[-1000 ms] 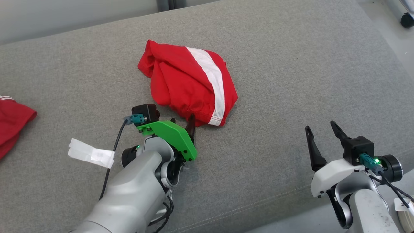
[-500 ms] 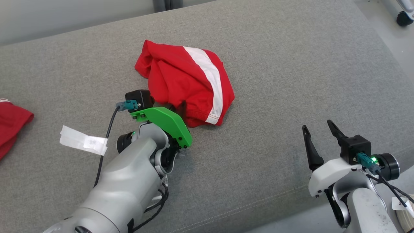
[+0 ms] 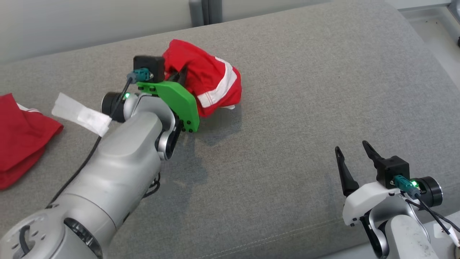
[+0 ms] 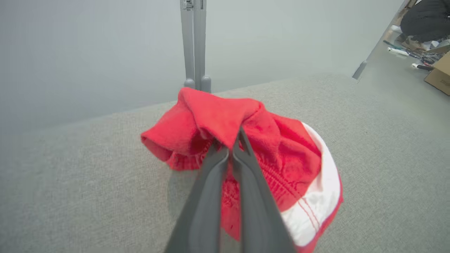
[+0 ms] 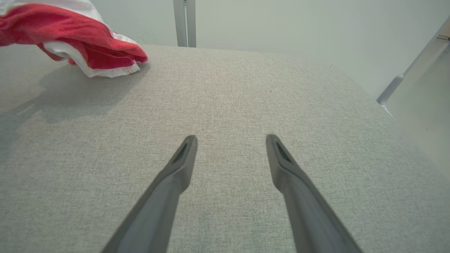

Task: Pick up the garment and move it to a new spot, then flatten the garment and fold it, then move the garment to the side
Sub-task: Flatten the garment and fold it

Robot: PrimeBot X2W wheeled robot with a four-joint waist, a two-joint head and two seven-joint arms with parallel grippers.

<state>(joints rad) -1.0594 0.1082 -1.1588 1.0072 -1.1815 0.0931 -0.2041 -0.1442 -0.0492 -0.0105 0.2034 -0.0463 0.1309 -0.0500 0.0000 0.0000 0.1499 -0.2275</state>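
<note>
The garment (image 3: 208, 81) is red with a white stripe, bunched up at the far middle of the grey cushion (image 3: 287, 126). My left gripper (image 3: 181, 73) is shut on its near edge, and the cloth hangs partly lifted from it. In the left wrist view the fingers (image 4: 242, 154) press together with a red fold of the garment (image 4: 267, 147) pinched between them. My right gripper (image 3: 354, 153) stands open over bare cushion at the lower right, well apart from the garment (image 5: 88, 49). Its fingertips (image 5: 191, 142) have nothing between them.
A second red cloth (image 3: 19, 136) lies at the cushion's left edge. A white tape tag (image 3: 81, 114) hangs on the left arm's cable. A grey post (image 4: 194, 42) rises behind the cushion before a pale wall. Floor clutter and a cardboard box (image 4: 439, 72) sit far right.
My left gripper went from open to shut on the garment's near edge and raised it toward the far side, so the cloth bunched up. The head camera shifted. The right gripper stayed open.
</note>
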